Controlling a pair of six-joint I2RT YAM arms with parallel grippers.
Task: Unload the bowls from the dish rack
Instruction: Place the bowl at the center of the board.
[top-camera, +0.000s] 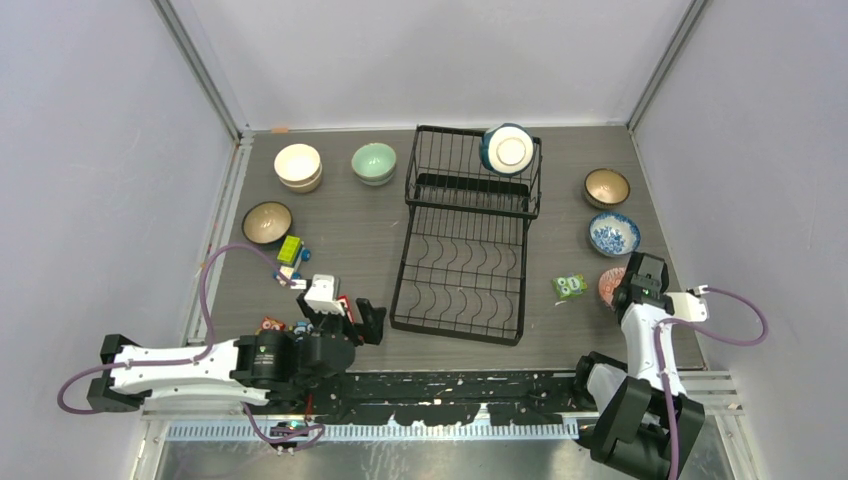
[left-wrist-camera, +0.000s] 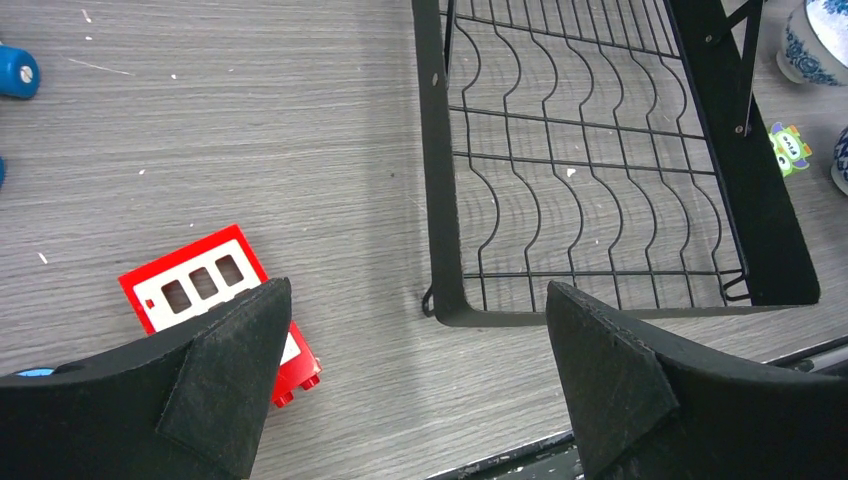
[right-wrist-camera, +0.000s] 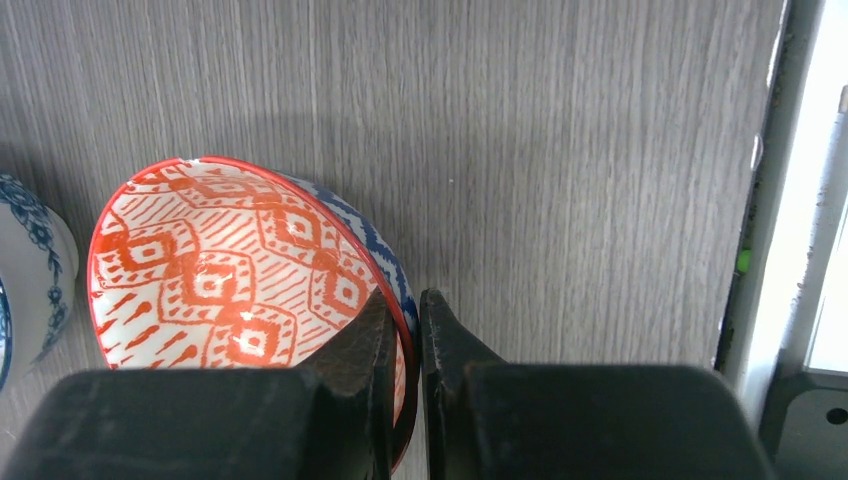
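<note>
The black wire dish rack (top-camera: 470, 235) stands mid-table; a dark teal bowl (top-camera: 509, 149) leans on edge in its upper basket. Its lower tier (left-wrist-camera: 590, 170) shows bare in the left wrist view. My right gripper (right-wrist-camera: 405, 325) is shut on the rim of the red patterned bowl (right-wrist-camera: 230, 275), one finger inside and one outside, low over the table at the right (top-camera: 612, 285). My left gripper (left-wrist-camera: 415, 350) is open and empty by the rack's near left corner. Cream (top-camera: 298, 165), pale green (top-camera: 374, 162), and brown (top-camera: 267, 221) bowls sit left; a brown bowl (top-camera: 607, 187) and a blue-and-white bowl (top-camera: 613, 234) sit right.
Toy blocks lie near the left gripper: a red window block (left-wrist-camera: 215, 300), a yellow-green one (top-camera: 289, 249). A small green packet (top-camera: 570, 286) lies right of the rack. The blue-and-white bowl's edge (right-wrist-camera: 30, 270) is just behind the red bowl. The table's right edge rail (right-wrist-camera: 770, 190) is close.
</note>
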